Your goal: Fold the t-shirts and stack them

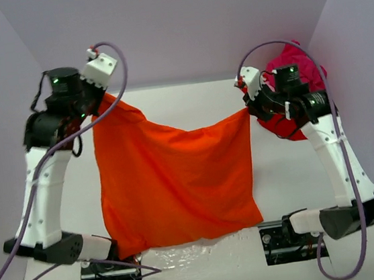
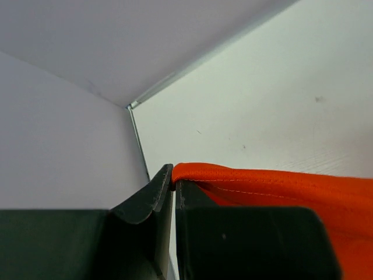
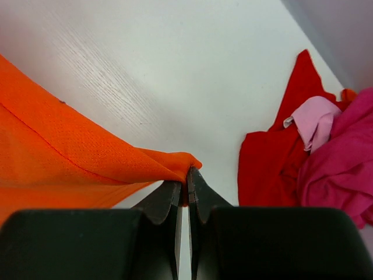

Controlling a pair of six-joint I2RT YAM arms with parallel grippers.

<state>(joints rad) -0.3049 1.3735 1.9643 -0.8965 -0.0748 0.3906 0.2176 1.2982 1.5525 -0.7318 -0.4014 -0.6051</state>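
Above table (image 1: 186, 103), left pincer (image 2: 173, 179) and right pincer (image 3: 187, 176) — both clenched on orange t-shirt (image 1: 178, 181) corners

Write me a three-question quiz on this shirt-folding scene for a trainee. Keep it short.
1. True or false: the orange t-shirt lies flat, untouched by either gripper.
2. Left gripper and right gripper: which is shut on that shirt? A) left only B) right only C) both
3. Where do the red shirt and magenta shirt lie?
Key: 1 false, it is held up by two corners; 2 C; 3 bunched together at the far right corner of the table.
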